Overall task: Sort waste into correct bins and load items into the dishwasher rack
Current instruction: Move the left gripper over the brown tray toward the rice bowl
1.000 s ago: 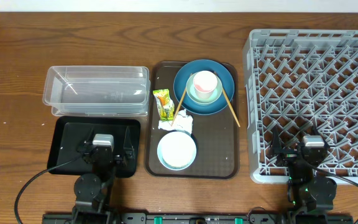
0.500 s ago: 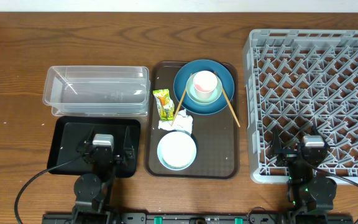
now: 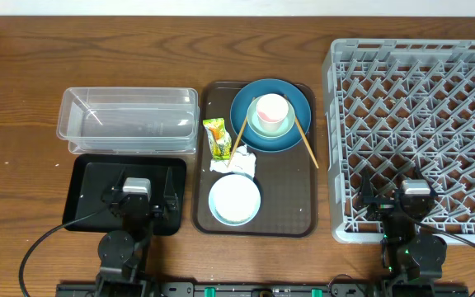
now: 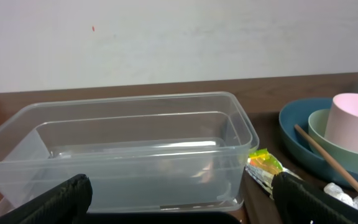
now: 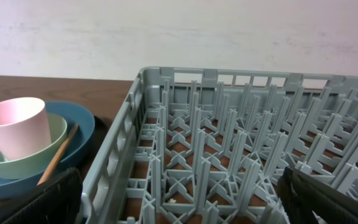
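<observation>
On the brown serving tray point(image 3: 291, 206), a dark blue plate point(image 3: 295, 132) carries a mint-green bowl point(image 3: 256, 127) with a pink cup point(image 3: 271, 109) inside. Two chopsticks point(image 3: 306, 141) lean on the plate. A yellow-green wrapper point(image 3: 216, 138), a white napkin point(image 3: 239, 162) and a pale bowl point(image 3: 235, 199) lie nearer me. The clear tub point(image 3: 129, 120) and black tray point(image 3: 89, 177) are on the left, the grey rack point(image 3: 419, 124) on the right. My left gripper point(image 3: 137, 200) stands open over the black tray, facing the tub point(image 4: 123, 149). My right gripper point(image 3: 413, 202) is open and empty over the rack's near edge point(image 5: 229, 155).
The wood table runs on behind the tub and the rack to a pale wall. The serving tray fills the gap between the bins and the rack. Cables trail from both wrists at the front edge.
</observation>
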